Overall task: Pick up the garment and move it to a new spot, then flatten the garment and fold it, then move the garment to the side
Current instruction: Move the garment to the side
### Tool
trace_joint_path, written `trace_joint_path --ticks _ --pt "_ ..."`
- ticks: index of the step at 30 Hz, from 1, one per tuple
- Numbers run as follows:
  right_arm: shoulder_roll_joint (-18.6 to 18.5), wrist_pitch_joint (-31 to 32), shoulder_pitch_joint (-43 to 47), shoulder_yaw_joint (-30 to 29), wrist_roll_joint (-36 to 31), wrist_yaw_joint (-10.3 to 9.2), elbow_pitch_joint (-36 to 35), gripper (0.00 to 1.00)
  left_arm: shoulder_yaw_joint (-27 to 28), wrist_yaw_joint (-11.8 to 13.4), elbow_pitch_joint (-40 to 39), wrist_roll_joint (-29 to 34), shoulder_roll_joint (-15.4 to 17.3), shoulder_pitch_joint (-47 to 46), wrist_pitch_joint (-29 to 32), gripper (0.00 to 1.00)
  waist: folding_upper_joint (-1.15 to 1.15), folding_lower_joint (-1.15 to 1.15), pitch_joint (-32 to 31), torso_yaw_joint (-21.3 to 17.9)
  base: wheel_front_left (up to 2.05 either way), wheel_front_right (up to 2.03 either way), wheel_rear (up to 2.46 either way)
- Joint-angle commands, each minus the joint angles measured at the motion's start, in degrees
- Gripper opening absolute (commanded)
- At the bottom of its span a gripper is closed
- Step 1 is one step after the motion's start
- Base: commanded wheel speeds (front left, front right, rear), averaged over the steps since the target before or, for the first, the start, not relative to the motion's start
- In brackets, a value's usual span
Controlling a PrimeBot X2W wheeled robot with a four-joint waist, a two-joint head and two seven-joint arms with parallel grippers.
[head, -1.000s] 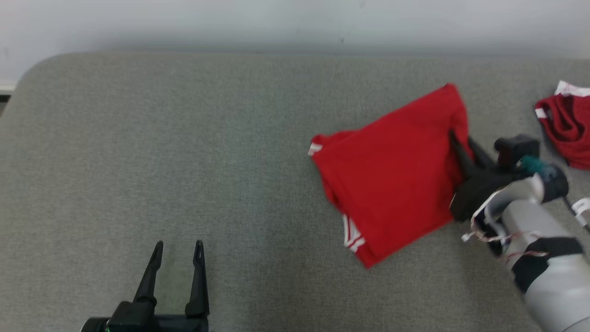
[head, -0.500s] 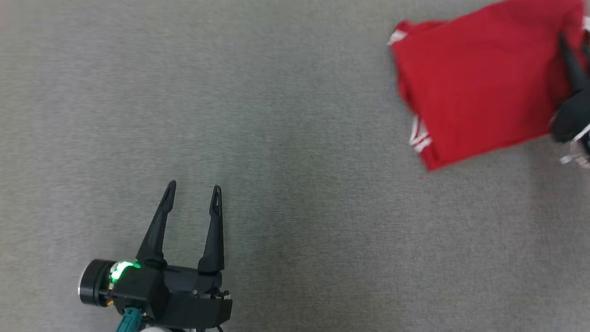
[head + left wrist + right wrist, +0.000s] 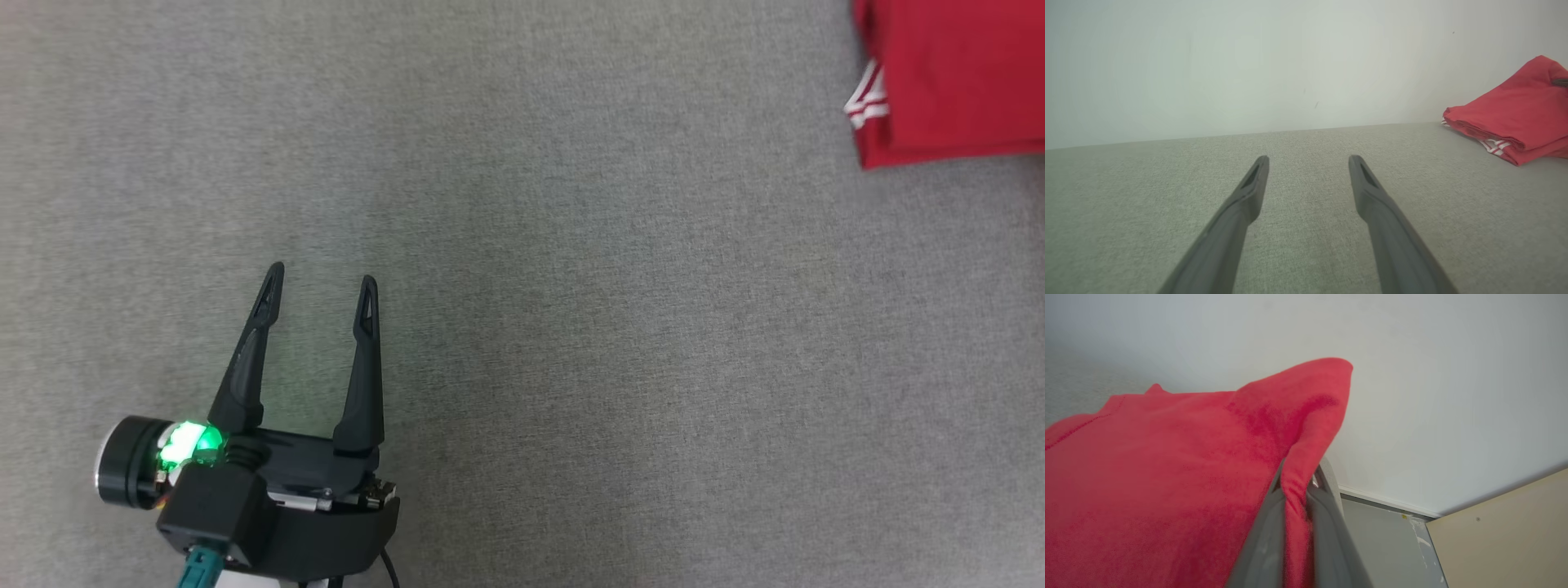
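At the lower left of the head view the left hand [image 3: 322, 273] sits over the grey fabric surface [image 3: 620, 343], its 2 dark fingers spread wide with nothing between them. Farther off, in the upper right corner, lies the folded red garment [image 3: 955, 73] with white stripes at its edge, well apart from that hand. In the right wrist view the right hand [image 3: 1298, 484] is pressed together at lower centre, pinching a raised fold of the garment between its 2 fingers, with a pale wall [image 3: 1453, 396] behind.
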Motion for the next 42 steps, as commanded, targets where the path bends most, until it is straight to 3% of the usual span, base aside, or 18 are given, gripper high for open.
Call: trace_joint_path --ticks 1,7,14,15,16,17,25,33,39,42 --pt "-1.17 0.49 -0.9 0.62 0.05 -0.19 -0.18 0.0 0.13 -0.16 -0.62 0.48 0.1 -0.96 -0.15 1.0 -0.01 -0.01 1.54 -1.26 0.0 0.0 0.0" --pt "-6.86 2.7 -4.12 4.22 -0.29 -0.19 -1.16 0.0 0.59 -0.22 -3.64 1.07 0.1 -1.25 -0.15 1.0 -0.01 -0.01 3.27 -1.69 0.0 0.0 0.0" --pt "-8.42 3.49 -6.51 5.92 -1.43 -0.19 0.5 0.0 0.21 -0.31 -5.36 1.41 0.1 -2.05 -0.15 1.0 -0.01 -0.01 4.75 -1.45 0.0 0.0 0.0" --pt "-8.44 3.48 -6.71 5.99 -1.6 -0.19 0.74 0.06 0.16 -0.25 -5.48 1.45 0.09 -2.13 -0.15 1.0 -0.01 -0.01 4.84 -1.41 0.0 0.0 0.0" --pt "-8.51 3.0 -7.04 5.91 -1.97 -0.19 1.08 0.66 0.15 -0.16 -5.56 1.49 0.09 -2.2 -0.15 1.0 -0.01 -0.01 4.93 -1.39 0.0 0.0 0.0" --pt "-8.36 3.01 -7.14 6.1 -2.37 -0.19 1.64 1.0 0.21 -0.15 -5.62 1.5 0.09 -2.15 -0.15 1.0 -0.01 -0.01 4.93 -1.37 0.0 0.0 0.0" --pt "-5.79 -0.93 -8.49 5.78 -6.28 -0.19 3.7 1.0 1.56 0.4 -4.02 0.1 0.09 -0.54 -0.15 1.0 -0.01 -0.01 1.13 -1.78 0.0 0.0 0.0" --pt "0.8 -6.84 -6.61 2.72 -4.63 -0.19 -0.24 1.0 3.28 1.03 0.3 -1.54 0.08 3.34 -0.14 1.0 -0.01 -0.01 -7.59 -1.39 0.0 0.0 0.0" --pt "6.4 -7.79 -1.24 -3.18 -4.83 -0.18 -5.34 1.0 5.15 2.29 2.88 -2.57 0.08 6.35 -0.15 1.0 -0.01 -0.01 -12.51 -0.55 0.0 0.0 0.0" --pt "10.08 -7.79 5.55 -10.23 -5.98 -0.19 -10.69 1.0 5.79 3.15 3.87 -3.16 0.05 8.58 -0.15 1.0 -0.01 -0.01 -15.42 0.11 0.0 0.0 0.0"
